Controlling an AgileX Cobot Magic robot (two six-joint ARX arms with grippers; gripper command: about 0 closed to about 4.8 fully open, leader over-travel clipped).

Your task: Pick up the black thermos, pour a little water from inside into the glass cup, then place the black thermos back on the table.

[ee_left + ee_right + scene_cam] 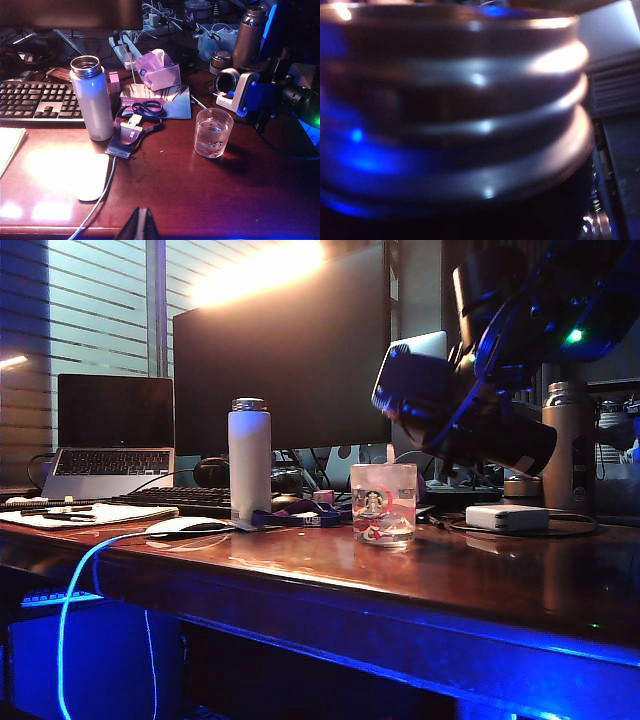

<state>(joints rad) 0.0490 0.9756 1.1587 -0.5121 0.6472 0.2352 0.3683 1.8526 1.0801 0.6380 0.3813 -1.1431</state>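
Observation:
The black thermos [470, 420] hangs tilted in the air at the right, its open metal mouth [227, 81] turned toward the glass cup. My right gripper [478, 375] is shut around its body. The right wrist view is filled by the thermos's threaded metal rim [470, 100], and the fingers are hidden there. The glass cup [383, 502] stands upright on the table [420, 590], below and left of the mouth, with some water in it [213, 132]. My left gripper [141, 226] is shut and empty above the table's front edge.
A white bottle [249, 458] with an open metal neck stands left of the cup. A bronze flask [567, 445] stands at the back right. A mouse [185, 526], keyboard [35, 100], lanyard badge [131, 136], white power brick [507, 517], monitor and laptop crowd the table.

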